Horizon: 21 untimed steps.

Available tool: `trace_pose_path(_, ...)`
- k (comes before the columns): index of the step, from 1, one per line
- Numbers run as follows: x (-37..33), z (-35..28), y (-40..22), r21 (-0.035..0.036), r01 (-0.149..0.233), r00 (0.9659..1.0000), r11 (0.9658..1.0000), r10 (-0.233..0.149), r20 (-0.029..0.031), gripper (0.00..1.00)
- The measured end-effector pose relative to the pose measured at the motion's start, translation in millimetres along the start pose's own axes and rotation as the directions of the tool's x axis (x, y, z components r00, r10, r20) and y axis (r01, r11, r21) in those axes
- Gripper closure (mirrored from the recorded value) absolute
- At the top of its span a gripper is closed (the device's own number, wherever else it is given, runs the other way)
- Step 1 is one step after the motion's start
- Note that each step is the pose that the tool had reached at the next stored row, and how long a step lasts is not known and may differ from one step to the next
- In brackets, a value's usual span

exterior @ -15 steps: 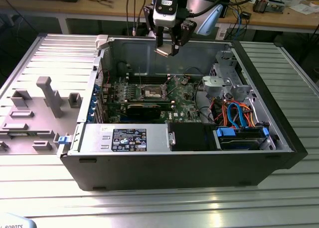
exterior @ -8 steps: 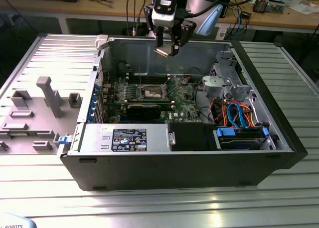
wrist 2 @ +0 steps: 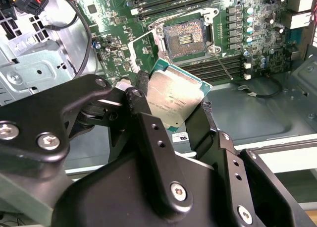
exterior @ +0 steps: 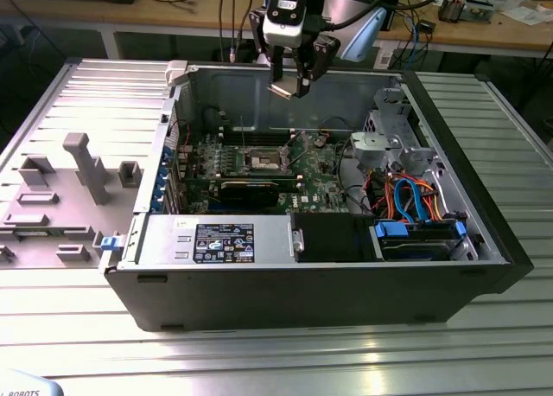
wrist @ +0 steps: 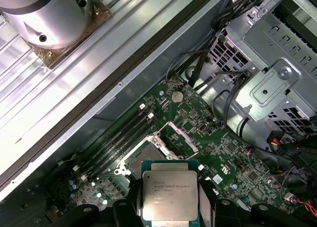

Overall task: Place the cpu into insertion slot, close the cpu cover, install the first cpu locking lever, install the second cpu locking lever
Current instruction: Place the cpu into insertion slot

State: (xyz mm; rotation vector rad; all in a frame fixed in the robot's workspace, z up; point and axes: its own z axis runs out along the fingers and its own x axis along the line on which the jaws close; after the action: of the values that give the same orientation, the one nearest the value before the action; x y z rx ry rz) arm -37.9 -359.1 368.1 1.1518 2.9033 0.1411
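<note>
My gripper (exterior: 289, 83) hangs above the open computer case, shut on the cpu (exterior: 283, 91), a flat square chip with a silver-grey top. In the second wrist view the black fingers (wrist 2: 142, 85) clamp the cpu (wrist 2: 173, 98) by two opposite edges; the first wrist view shows the same cpu (wrist: 170, 195). Well below it, the insertion slot (wrist 2: 184, 36) lies bare and dark-centred on the green motherboard (exterior: 324, 184), also seen as the slot (exterior: 266, 161) in the exterior view. The cpu cover (wrist 2: 143, 51) stands swung open beside the slot. A thin locking lever (wrist 2: 223, 66) sticks up next to it.
Memory slots (wrist 2: 218, 63) flank the socket. A grey drive cage (exterior: 384, 141) with orange and blue cables (exterior: 415, 201) fills the exterior view's right side of the case. A power supply (exterior: 220, 240) sits at the front. Grey fixtures (exterior: 82, 167) stand on the table outside the case.
</note>
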Motion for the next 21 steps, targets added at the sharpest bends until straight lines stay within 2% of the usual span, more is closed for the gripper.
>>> trace_pose_path(4, 0.0, 0.1, 0.0, -0.0010, -0.041, 0.9991, 0.9991, 0.041, 0.0037, 0.45)
trace_pose_path(6, 0.0, 0.2, 0.0, -0.0016, -0.069, 0.9976, 0.9976, 0.069, 0.0062, 0.45)
trace_pose_path(8, 0.2, 0.2, -0.2, -0.0018, -0.081, 0.9967, 0.9967, 0.081, 0.0072, 0.45)
trace_pose_path(21, 0.3, 0.3, -0.3, -0.0020, -0.084, 0.9964, 0.9964, 0.084, 0.0075, 0.45)
